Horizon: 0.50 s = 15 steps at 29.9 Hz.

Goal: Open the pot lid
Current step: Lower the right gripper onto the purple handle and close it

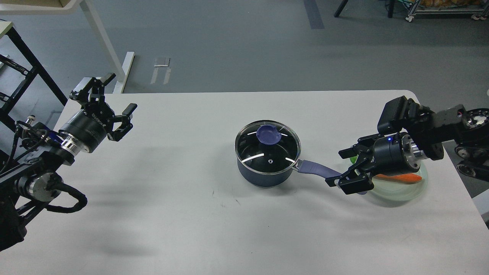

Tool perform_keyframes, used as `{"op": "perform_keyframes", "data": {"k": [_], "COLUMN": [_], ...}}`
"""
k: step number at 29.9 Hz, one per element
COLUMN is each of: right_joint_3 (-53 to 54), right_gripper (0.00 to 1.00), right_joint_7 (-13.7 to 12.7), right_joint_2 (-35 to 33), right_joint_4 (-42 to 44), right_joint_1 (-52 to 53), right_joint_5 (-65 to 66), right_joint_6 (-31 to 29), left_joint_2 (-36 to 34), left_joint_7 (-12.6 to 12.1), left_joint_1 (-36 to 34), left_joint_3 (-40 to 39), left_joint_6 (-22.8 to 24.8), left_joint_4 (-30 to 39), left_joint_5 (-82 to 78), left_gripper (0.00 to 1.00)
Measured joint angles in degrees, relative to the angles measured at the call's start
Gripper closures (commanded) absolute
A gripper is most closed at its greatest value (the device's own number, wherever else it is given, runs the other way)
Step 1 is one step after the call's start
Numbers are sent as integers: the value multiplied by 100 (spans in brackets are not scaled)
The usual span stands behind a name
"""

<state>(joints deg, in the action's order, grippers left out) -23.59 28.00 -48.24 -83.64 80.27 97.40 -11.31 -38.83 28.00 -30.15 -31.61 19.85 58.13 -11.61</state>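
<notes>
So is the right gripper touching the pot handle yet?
Cannot tell. In the head view the right gripper is open with its fingers either side of the pot handle end, but contact isn't plainly visible.

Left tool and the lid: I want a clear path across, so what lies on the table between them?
Nothing. In the head view the white table is bare between the open left tool and the lid on the pot.

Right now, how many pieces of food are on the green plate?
2 that I can see, both on the plate at the table's right: a carrot lying across it, and a green piece at its far-left edge. My right tool covers much of the plate, so more may be hidden.
</notes>
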Motion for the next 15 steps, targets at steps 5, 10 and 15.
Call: {"op": "perform_keyframes", "data": {"k": [5, 10, 15], "right_joint_3": [-354, -569, -654], "right_gripper": [6, 9, 13], "right_joint_7": [-1, -1, -1], "right_joint_2": [337, 626, 695], "right_joint_4": [361, 649, 637], "right_joint_1": [19, 10, -1], "right_joint_5": [130, 122, 33], "right_joint_6": [251, 523, 550], "left_joint_2": [2, -8, -10], "left_joint_7": [0, 0, 0], "left_joint_1": [0, 0, 0], "left_joint_3": [-3, -3, -3], "left_joint_6": [-8, -8, -8], "left_joint_4": [22, 81, 85], "left_joint_5": [0, 0, 0], "left_gripper": [1, 1, 1]}}
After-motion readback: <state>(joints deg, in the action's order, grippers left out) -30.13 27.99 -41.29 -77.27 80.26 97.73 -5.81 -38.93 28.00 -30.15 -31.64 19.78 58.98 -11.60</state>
